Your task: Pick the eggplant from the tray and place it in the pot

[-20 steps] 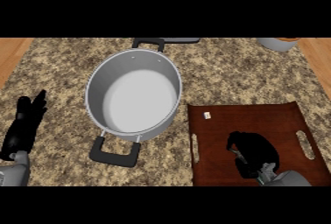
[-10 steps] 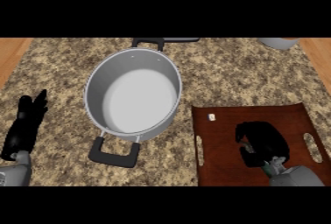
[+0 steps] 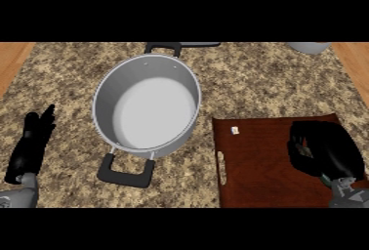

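**Right hand curling over the eggplant's spot on the tray**

The right hand (image 3: 324, 149) is sitting over the right part of the dark brown tray (image 3: 263, 171), its black fingers curling inward and downward. The eggplant is not showing plainly: the hand is hiding whatever is lying under it, so I cannot tell whether the fingers are actually closing around the eggplant or only bending above it. A small pale tag (image 3: 235, 130) is lying on the tray near its upper left corner, well apart from the hand.

The grey pot (image 3: 148, 107) is standing on the speckled granite counter (image 3: 259, 83) to the left of the tray, with one black handle (image 3: 128, 171) pointing toward the lower edge and another at the far side. The left hand (image 3: 32, 144) is resting near the left edge, fingers straight and pointing up, touching nothing. A grey vessel (image 3: 310, 47) is peeking in at the top right
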Robot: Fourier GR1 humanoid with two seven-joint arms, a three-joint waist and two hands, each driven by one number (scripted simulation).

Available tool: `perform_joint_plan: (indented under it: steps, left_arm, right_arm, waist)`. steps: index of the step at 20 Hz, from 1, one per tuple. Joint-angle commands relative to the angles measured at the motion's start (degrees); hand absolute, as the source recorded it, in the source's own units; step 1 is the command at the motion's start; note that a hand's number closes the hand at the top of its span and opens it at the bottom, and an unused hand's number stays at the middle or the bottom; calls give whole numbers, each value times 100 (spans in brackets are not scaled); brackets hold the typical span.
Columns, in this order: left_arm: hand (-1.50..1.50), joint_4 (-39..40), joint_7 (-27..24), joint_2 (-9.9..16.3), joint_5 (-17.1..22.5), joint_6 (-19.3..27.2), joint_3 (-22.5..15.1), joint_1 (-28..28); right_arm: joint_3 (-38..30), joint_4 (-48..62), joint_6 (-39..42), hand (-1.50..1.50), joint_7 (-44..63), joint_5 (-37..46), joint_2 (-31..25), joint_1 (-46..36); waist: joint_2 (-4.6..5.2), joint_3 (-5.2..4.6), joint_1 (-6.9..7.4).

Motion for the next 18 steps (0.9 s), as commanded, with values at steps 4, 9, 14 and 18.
perform_joint_plan:
  steps: [4,9,14,18]
  left_arm:
    - [0,-3,86,14,-21,-62,-26,-114]
    - [0,162,-144,132,76,-136,177,-58]
    - [0,33,-86,266,182,-389,226,-124]
    - [0,-332,173,-54,-97,-84,-39,83]
  right_arm:
    - [-301,-1517,-730,150,5,-22,303,-278]
    - [-580,-2371,-747,150,-168,-636,513,-680]
    - [63,-2890,242,150,1210,-102,900,-2098]
    - [66,-2639,1206,150,2039,-707,1262,-3448]
  waist:
    - [-11,2,-22]
    - [8,-1,24]
    - [9,-8,111]
    - [3,-11,153]
